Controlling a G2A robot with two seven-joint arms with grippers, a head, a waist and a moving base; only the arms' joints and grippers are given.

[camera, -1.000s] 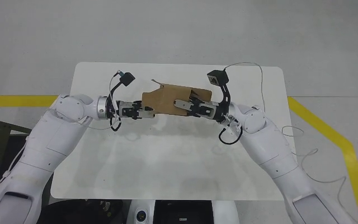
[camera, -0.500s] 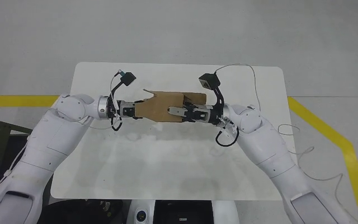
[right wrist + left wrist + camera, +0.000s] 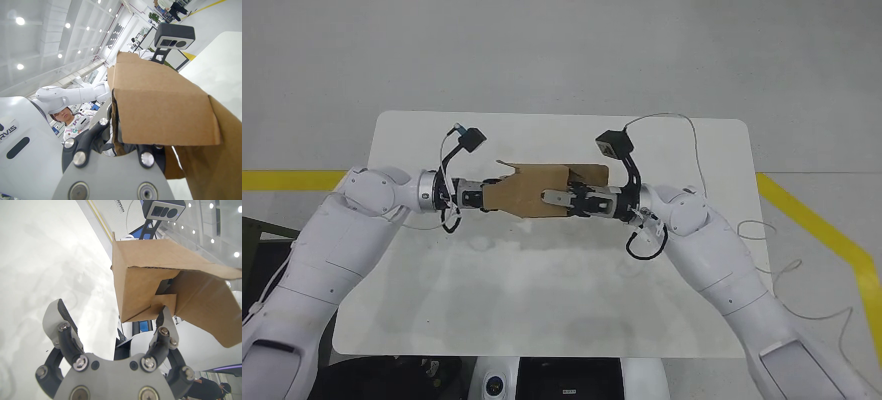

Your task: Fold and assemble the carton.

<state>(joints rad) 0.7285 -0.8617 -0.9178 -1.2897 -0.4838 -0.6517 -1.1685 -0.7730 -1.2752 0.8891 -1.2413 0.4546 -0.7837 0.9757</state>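
Carton (image 3: 527, 190) — right gripper (image 3: 554, 198) grips; left gripper (image 3: 112, 304) spread

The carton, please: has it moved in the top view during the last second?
Yes: the carton has shifted slightly toward the robot, away from the table's far edge, then held steady.

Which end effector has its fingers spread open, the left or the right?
The left end effector: its fingers stand wide apart, while the right end effector grips the carton.

The white table (image 3: 562, 300) — rounded at its corners — stands on a grey floor (image 3: 562, 50) crossed by a yellow line (image 3: 282, 180); faint smudges mark its surface.
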